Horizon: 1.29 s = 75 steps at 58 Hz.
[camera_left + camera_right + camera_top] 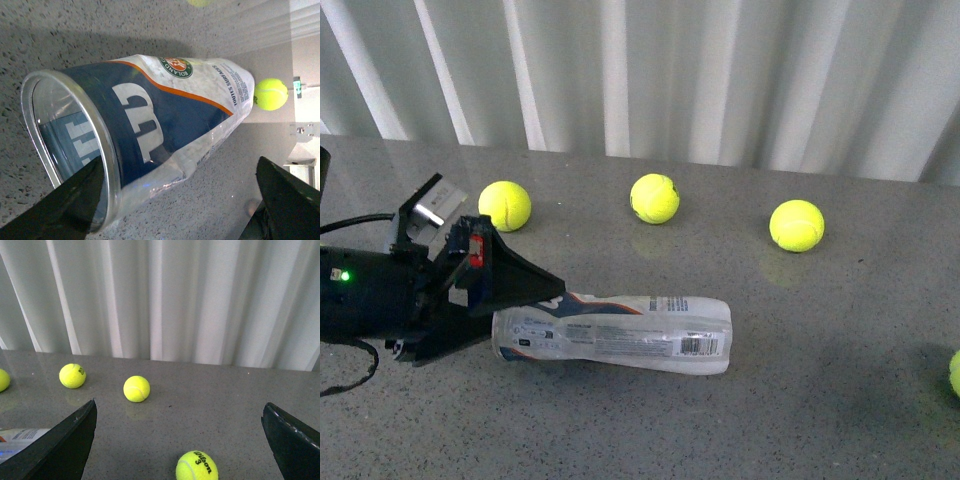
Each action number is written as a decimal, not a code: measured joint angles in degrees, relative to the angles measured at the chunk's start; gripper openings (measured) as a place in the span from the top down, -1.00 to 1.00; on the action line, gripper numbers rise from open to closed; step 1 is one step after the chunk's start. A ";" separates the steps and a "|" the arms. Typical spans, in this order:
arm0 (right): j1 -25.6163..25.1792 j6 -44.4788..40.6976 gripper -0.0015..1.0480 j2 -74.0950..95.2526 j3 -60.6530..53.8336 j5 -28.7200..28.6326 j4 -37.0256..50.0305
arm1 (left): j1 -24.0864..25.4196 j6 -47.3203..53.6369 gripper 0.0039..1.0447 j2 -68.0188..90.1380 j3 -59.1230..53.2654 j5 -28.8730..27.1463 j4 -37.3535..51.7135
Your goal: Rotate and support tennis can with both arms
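can (620, 335): lying on its side on the desk (820, 420), in the left half and nearer the near edge than the far one, long axis roughly along the near edge; open metal-rimmed mouth toward the left edge, closed end toward the right edge; looks empty, label crumpled. left gripper (515, 300): low at the can's mouth, jaws wide apart and clamping nothing; in the left wrist view one finger (75, 200) overlaps the rim while the other stands well clear, so the mouth end sits between them, probably set this way to take that end and turn the can; actual contact cannot be told. right gripper (178, 404): out of the front view; its wrist view shows the jaws spread and empty above the desk, with a sliver of the can at one side, so it is judged to be waiting to support the closed end. balls, four: three in a row near the far edge, left (505, 205), middle (654, 198), right (796, 225); a fourth (955, 372) at the right edge; all well apart from the can. curtain (720, 70): behind the far edge
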 joint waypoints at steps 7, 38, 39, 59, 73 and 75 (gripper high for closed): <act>0.00 0.00 -0.86 0.00 0.00 0.00 0.00 | -1.25 0.44 -0.31 0.02 0.00 -0.07 -0.07; 0.00 0.00 -0.86 0.00 0.00 0.02 0.00 | -2.47 10.82 0.94 -10.91 4.92 0.83 -18.03; 0.00 0.00 -0.86 0.00 0.00 0.00 0.00 | -2.71 12.26 0.94 -12.35 5.75 -0.24 -20.24; 0.00 0.00 -0.86 0.00 0.00 0.00 0.00 | -7.43 53.05 0.94 -26.47 23.80 -19.82 -58.36; 0.00 0.00 -0.86 0.00 0.00 0.00 0.00 | -8.39 80.41 0.94 -24.92 33.81 -35.41 -75.69; 0.00 0.00 -0.86 0.00 0.00 0.00 0.00 | -8.87 82.27 0.94 -24.55 34.84 -36.68 -77.29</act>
